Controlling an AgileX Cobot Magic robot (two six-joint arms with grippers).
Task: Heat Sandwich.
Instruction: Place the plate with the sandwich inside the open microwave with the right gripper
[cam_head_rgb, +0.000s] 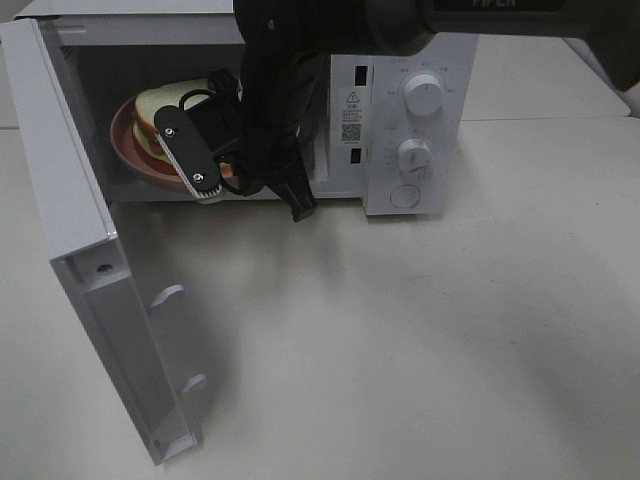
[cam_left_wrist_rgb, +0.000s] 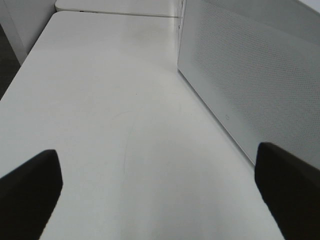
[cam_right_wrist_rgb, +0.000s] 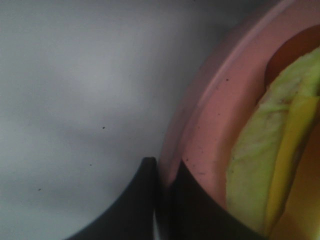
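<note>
- The worktop (cam_head_rgb: 420, 340) is plain off-white and bare in front of the white microwave (cam_head_rgb: 345, 60); a second pale tabletop (cam_head_rgb: 540, 85) butts up behind it.
- The microwave's door (cam_head_rgb: 90, 300) stands swung wide open to the left of the high view. Two knobs (cam_head_rgb: 425, 97) and a round button (cam_head_rgb: 403, 196) sit on the front panel.
- The sandwich (cam_head_rgb: 150, 105) lies on a pink plate (cam_head_rgb: 125, 140) inside the microwave's cavity.
- The high view shows the right arm reaching into the cavity, its black body hiding part of the plate.
- Only the right wrist view shows the grip: the right hand (cam_right_wrist_rgb: 161, 172) is pinched narrow on the plate's rim, with the sandwich's yellow-green layer just beyond it.
- Only the left wrist view shows the left hand (cam_left_wrist_rgb: 160, 195): its dark fingers (cam_left_wrist_rgb: 30, 195) stand wide apart, holding nothing, above bare worktop beside a white dotted panel (cam_left_wrist_rgb: 250, 85).
- The left hand is out of the high view.
</note>
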